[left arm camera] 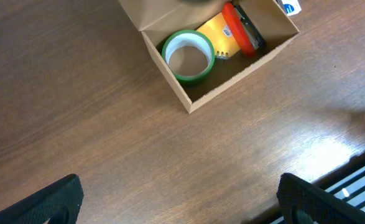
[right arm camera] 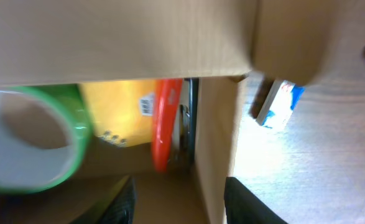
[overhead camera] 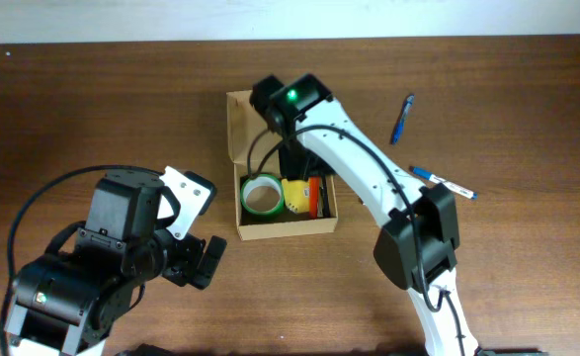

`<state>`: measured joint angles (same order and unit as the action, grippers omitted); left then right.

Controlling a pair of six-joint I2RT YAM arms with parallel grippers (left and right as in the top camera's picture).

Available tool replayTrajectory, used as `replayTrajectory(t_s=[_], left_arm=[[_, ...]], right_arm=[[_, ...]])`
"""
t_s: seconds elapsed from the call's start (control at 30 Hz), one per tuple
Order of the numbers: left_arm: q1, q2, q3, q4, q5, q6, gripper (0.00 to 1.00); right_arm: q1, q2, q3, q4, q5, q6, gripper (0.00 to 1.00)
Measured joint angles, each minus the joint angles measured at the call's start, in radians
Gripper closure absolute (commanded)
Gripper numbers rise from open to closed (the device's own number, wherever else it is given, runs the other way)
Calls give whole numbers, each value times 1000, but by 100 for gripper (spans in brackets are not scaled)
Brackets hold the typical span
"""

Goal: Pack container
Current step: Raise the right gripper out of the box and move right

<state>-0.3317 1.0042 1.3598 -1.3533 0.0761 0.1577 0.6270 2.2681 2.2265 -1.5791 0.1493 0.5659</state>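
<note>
The container [overhead camera: 288,228], a tan cardboard box, stands mid-table with its flap lid [overhead camera: 237,124] open at the far side. Inside lie a green tape roll [overhead camera: 262,195], a yellow item [overhead camera: 296,194] and a red tool [overhead camera: 314,196]. My right gripper [overhead camera: 294,163] hangs over the box. In the right wrist view it [right arm camera: 185,205] is open, its fingers astride the box's side wall [right arm camera: 214,137] without touching it, near the red tool [right arm camera: 165,118] and tape [right arm camera: 33,143]. My left gripper [left arm camera: 182,205] is open over bare wood, short of the box [left arm camera: 232,81].
A blue pen [overhead camera: 402,119] lies at the back right. A blue-and-white packet [overhead camera: 444,182] rests just right of the box, also seen in the right wrist view [right arm camera: 280,102]. My left arm [overhead camera: 102,267] fills the front left corner.
</note>
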Motion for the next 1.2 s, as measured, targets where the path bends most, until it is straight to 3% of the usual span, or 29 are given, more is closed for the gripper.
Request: replayTrajectory(t_s=[0.3, 0.47, 0.8, 1.2], left_arm=[[0, 0, 0, 0, 0, 0, 0], [0, 0, 0, 0, 0, 0, 0], [0, 0, 0, 0, 0, 0, 0], [0, 0, 0, 0, 0, 0, 0]], right_arm=[[-5, -3, 343, -113, -20, -80, 40], [-51, -26, 401, -114, -35, -124, 36], [-213, -93, 389, -113, -72, -272, 35], [-309, -327, 71, -79, -70, -312, 35]])
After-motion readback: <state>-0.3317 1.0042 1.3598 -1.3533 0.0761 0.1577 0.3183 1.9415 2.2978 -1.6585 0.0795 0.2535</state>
